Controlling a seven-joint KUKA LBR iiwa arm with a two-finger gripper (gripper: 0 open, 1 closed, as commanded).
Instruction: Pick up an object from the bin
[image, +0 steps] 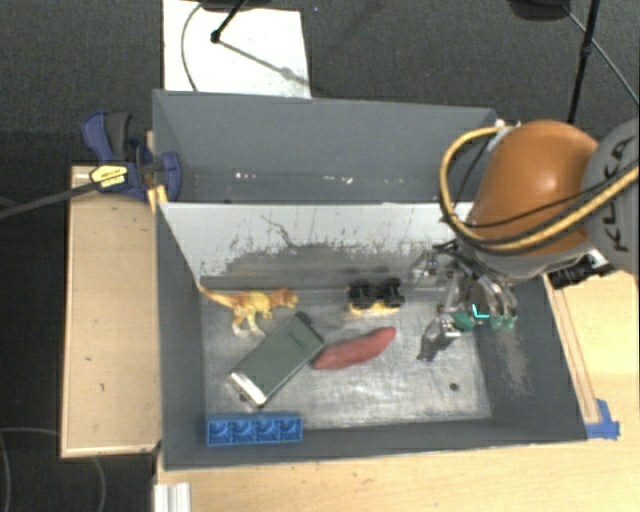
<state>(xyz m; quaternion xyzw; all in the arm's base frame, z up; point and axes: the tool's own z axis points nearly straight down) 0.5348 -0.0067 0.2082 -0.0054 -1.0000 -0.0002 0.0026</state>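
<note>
Red oblong thing (355, 348) lies on the bin (400, 392) floor, near the claw (438, 345), toward the view's left; I cannot tell whether the claw is released or clenched.

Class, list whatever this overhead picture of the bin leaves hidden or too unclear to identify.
- Right rear corner of the bin, camera view: hidden behind the arm's orange cover.
- The black and yellow thing by the back wall: too small to identify.
- Floor beneath the hand: covered by the hand itself.
- The grey flat block: its kind is unclear.
</note>
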